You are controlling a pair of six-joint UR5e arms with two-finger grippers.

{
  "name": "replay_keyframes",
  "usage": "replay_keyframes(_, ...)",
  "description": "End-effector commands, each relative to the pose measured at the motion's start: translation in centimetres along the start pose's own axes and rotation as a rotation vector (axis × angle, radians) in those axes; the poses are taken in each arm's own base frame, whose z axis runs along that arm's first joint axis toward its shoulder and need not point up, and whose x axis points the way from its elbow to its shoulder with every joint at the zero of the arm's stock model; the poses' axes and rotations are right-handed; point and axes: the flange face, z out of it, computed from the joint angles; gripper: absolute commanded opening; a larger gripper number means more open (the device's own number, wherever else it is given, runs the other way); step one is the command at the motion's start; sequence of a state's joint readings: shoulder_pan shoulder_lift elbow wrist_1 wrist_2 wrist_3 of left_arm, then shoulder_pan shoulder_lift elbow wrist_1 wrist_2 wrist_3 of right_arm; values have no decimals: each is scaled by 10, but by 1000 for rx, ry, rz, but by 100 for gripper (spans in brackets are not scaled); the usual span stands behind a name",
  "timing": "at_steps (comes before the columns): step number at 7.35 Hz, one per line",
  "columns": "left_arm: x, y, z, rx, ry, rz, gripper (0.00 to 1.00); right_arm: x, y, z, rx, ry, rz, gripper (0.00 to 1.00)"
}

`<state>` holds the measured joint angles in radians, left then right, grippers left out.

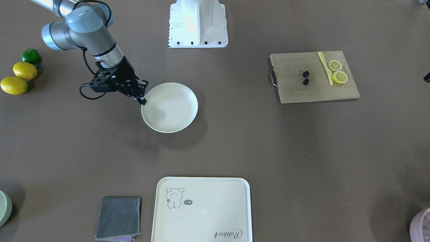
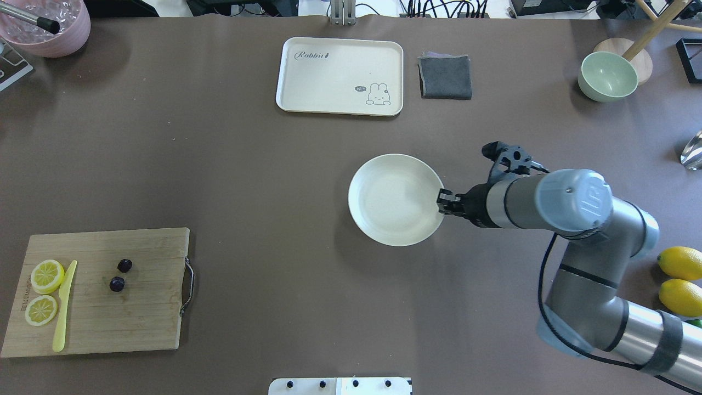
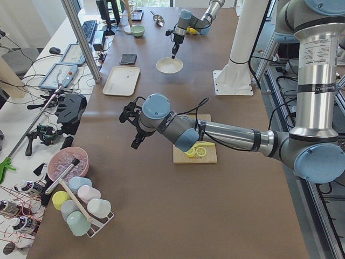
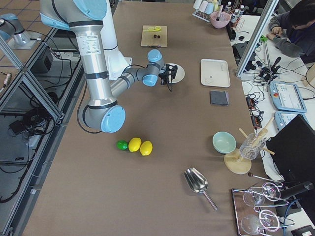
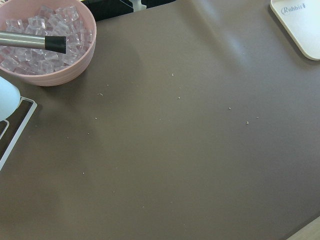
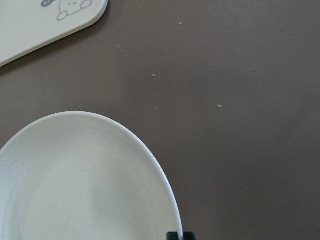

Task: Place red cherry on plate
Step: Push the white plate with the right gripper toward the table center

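**A:** Where is the cherry (image 2: 120,275)?

**B:** On a wooden board (image 2: 148,312), on the robot's left side of the worktop (image 2: 263,181). It is two dark beads, one just behind the other. Their line runs roughly toward and away from the robot. Nothing touches them.

**A:** And the end effectors?

**B:** The right end effector (image 2: 443,202) pinches the plate (image 2: 384,203) by the rim on the robot's right, mid-worktop. Nothing lies on the plate. From there the cherry is well apart, across to the robot's left and a little closer to its base. The left end effector (image 3: 135,144) hangs high beyond the board, toward a pink bowl (image 5: 75,70). I cannot tell if it is open or closed. I judge the left arm the nearer one.

**A:** The surface, the room?

**B:** A matte brown sheet, flat, with a few crumbs. A person (image 4: 295,27) sits off one long side, among cables and gear.
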<state>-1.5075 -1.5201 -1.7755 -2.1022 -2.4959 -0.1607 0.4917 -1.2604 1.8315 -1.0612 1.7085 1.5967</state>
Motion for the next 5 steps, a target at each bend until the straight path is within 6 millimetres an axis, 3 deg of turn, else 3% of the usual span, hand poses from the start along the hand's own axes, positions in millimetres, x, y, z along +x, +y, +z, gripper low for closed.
replay_keyframes(1,-1,-1,4,-6,2,-2,98,-62,53,13,22,28,19,0)
replay_keyframes(3,-2,-1,5,-8,2,-4,98,-117,76,58,64,45,41,0)
replay_keyframes(5,-3,-2,7,-10,1,-4,98,-127,78,75,74,61,39,0)
